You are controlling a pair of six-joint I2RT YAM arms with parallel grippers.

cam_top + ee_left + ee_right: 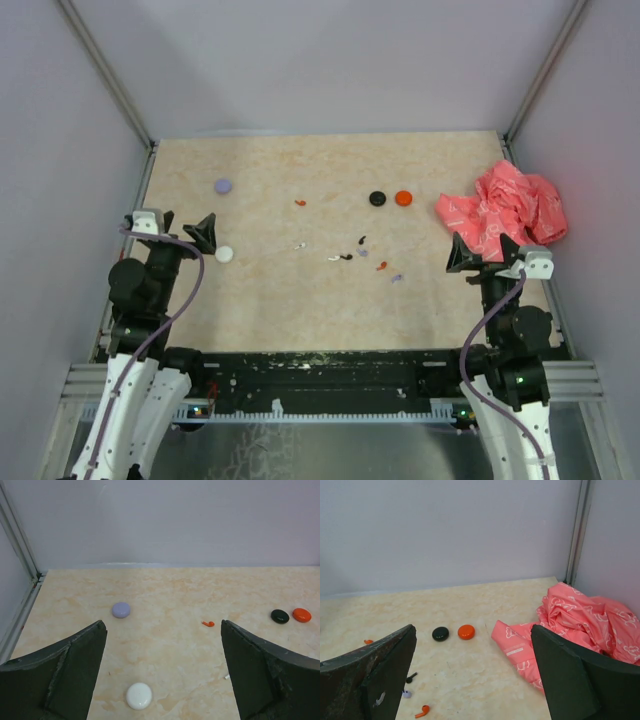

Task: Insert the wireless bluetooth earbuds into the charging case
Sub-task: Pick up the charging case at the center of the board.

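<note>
Starting at the near edge: catching the left claw hovering at 8 o'clock over the surface, with jaws spread wide, gripping nothing. Matching that at 4 o'clock, spotting the right claw likewise gaping and empty. Picking out a white round case lying just at 3 o'clock of the left claw, apart from it.

Moving into mid-surface now, finding the wireless earbuds scattered loose, none sitting in a case: nearest, a lilac earbud, then a red earbud at its 10 o'clock. Tracking on to a white earbud lying beside a black earbud, with a second lilac earbud and a second black earbud just beyond, and a second white earbud off at 9 o'clock. Pushing farther, noting a lone second red earbud well apart from the cluster.

Reaching the far stretch: seeing a black round case and an orange-red round case sitting side by side at 1 o'clock, a lilac round case at 11 o'clock, and a crumpled pink-red bag bunching up at 2 o'clock by the right edge.
</note>
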